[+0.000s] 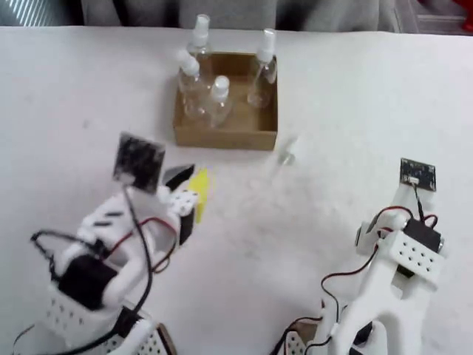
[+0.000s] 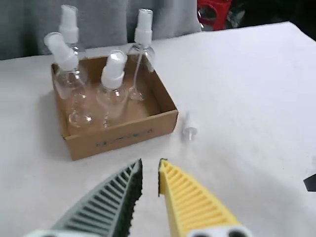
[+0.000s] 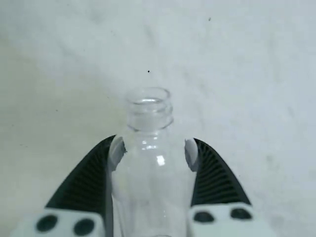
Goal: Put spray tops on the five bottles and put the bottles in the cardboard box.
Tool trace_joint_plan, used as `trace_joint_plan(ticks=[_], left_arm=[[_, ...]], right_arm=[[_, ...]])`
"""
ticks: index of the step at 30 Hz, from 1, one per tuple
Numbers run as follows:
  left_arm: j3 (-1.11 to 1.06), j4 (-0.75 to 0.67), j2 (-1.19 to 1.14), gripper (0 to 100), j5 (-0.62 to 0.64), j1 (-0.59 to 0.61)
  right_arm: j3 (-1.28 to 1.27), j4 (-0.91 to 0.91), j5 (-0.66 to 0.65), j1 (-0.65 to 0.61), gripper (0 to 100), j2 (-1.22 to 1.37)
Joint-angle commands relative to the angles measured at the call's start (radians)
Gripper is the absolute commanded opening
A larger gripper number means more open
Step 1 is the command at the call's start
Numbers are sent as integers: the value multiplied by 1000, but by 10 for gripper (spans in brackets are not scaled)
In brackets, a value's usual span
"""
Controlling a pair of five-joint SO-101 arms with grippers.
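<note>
Your right jaws clench the one uncapped bottle (image 3: 148, 106), well apart from the cardboard box (image 2: 123, 136); hold its neck steady. Your left jaws, barely parted and empty, should grip the loose spray top (image 2: 190, 129) lying on the worktop beside that box.

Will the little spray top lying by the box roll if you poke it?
Probably. The spray top lies on its side and looks round, so a nudge may roll it. It's small, likely light, easily knocked away.
</note>
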State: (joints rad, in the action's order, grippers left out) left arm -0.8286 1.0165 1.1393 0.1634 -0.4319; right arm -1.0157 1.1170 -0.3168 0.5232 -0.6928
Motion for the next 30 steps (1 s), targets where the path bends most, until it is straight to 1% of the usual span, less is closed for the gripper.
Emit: trace_joint_plan(ticks=[1, 6, 12, 15, 17, 23, 26, 30], left_arm=[[187, -8, -208, 87, 6, -67], [298, -106, -475, 87, 6, -137], [459, -190, -803, 87, 3, -213], [557, -204, -961, 88, -69, -252], [629, -203, -1064, 88, -103, -271], [882, -176, -1343, 89, -109, -255], [1020, -109, -1471, 133, -109, -252], [1201, -21, -1630, 210, -109, -231]], right_arm=[[-18, -41, -40, 36, 17, -22], [-48, -68, -52, 70, 17, -22], [-94, -68, -112, 70, 17, -22], [-138, -108, -146, 70, 17, -22], [-163, -137, -160, 70, 17, -22], [-210, -176, -224, 68, 17, -22], [-245, -236, -230, 67, 17, -22], [-247, -239, -230, 65, 17, -22]])
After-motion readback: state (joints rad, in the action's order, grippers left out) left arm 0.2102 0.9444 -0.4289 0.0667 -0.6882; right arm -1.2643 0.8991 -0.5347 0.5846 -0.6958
